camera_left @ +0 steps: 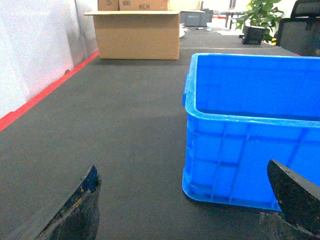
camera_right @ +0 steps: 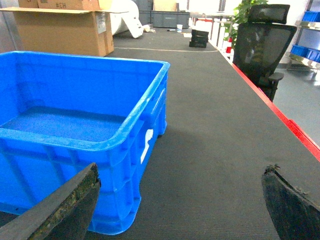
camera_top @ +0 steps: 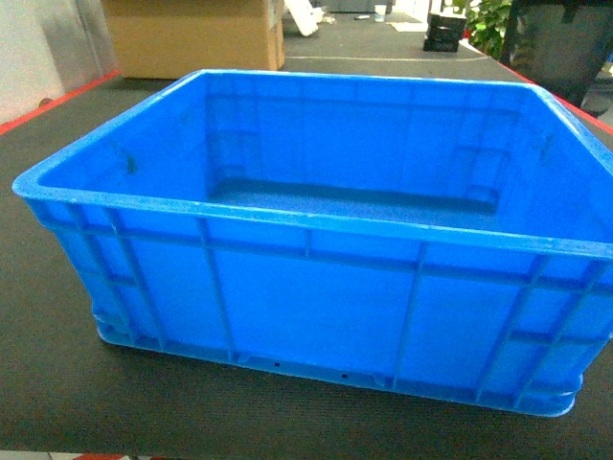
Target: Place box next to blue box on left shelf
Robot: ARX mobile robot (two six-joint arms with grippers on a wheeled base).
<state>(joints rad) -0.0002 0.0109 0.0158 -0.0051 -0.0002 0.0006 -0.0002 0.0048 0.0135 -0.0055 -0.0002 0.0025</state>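
Box (camera_top: 316,287) upright on dark mat (camera_top: 57,383), opening up, long side facing head camera.

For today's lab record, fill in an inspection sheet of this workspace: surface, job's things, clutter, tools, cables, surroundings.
Surface: dark ribbed mat, red edge strips along both sides.
Job's things: blue box stands upright on the mat, empty; shelf seen at the far right back.
Clutter: open cardboard carton at the far left; small black item far back.
Tools: left tool open, at the box's left corner, not touching; right tool open, at its right corner, not touching.
Cables: nothing seen.
Surroundings: black office chair, potted plant, white wall on the left.
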